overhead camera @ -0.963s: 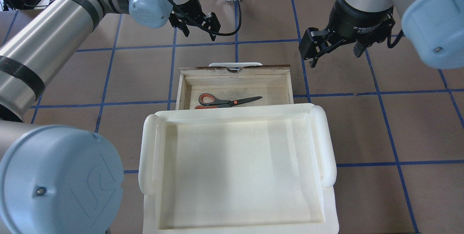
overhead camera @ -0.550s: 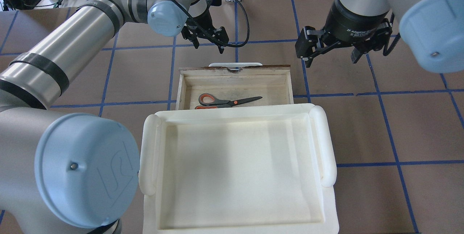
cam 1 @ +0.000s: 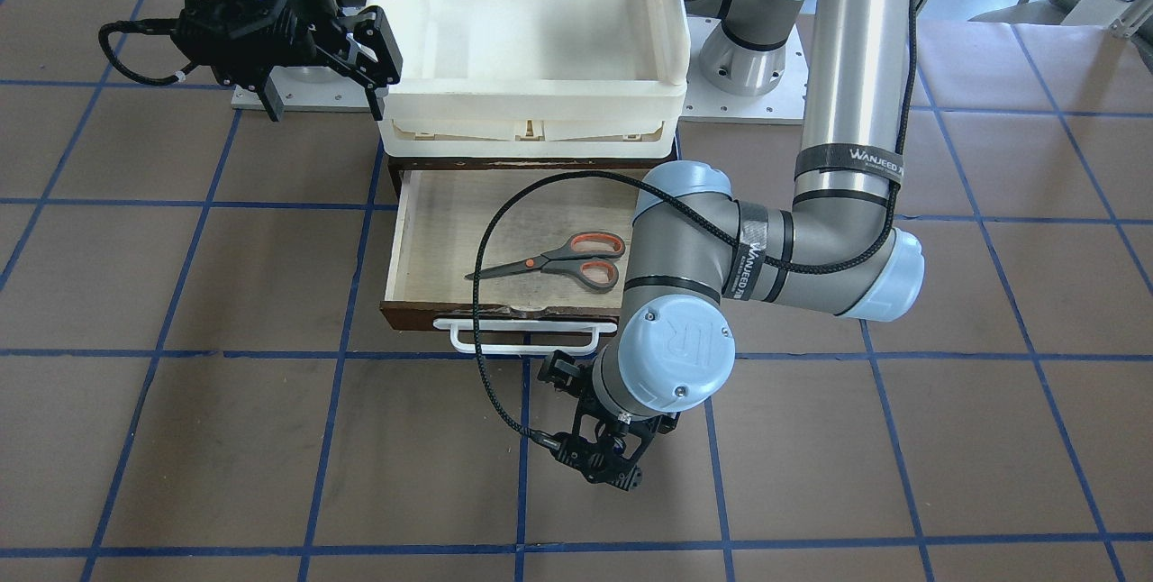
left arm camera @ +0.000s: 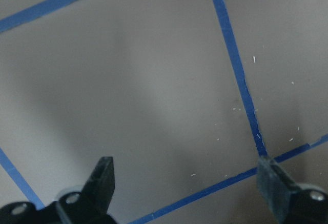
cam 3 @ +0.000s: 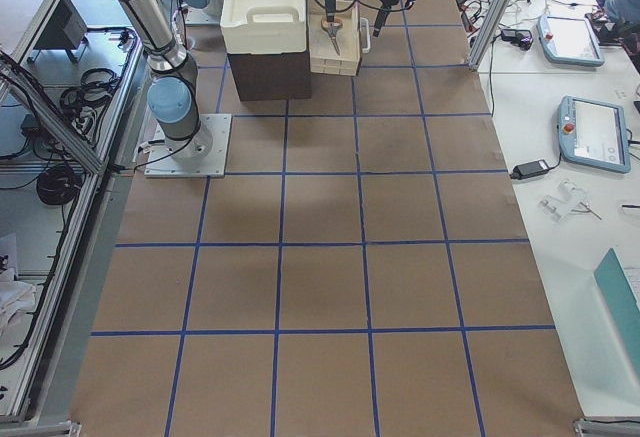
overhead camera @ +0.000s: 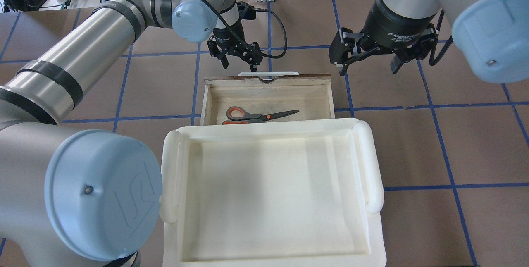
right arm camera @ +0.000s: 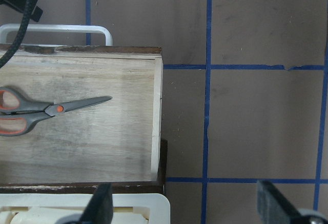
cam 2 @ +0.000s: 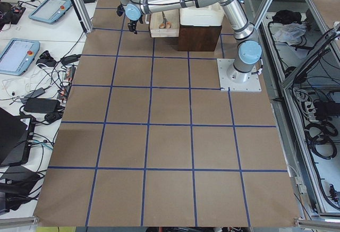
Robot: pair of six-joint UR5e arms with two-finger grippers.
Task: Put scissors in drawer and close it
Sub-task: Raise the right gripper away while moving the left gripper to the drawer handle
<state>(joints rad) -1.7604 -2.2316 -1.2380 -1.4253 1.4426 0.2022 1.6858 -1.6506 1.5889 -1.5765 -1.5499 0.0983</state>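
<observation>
- Inside the open drawer, the scissors lie flat on the plywood floor, blades together.
- Left gripper hangs over the worktop just beyond the drawer's white handle, jaws released, holding nothing.
- Right gripper hovers near the drawer's front corner, jaws spread wide, empty.

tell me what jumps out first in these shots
The scissors, grey with orange-red loops, lie flat inside the open drawer, which sticks out from under a big cream tray. The left gripper hovers with open fingers just beyond the drawer's white handle. The right gripper, also open, hangs over the table off the drawer's right front corner.
</observation>
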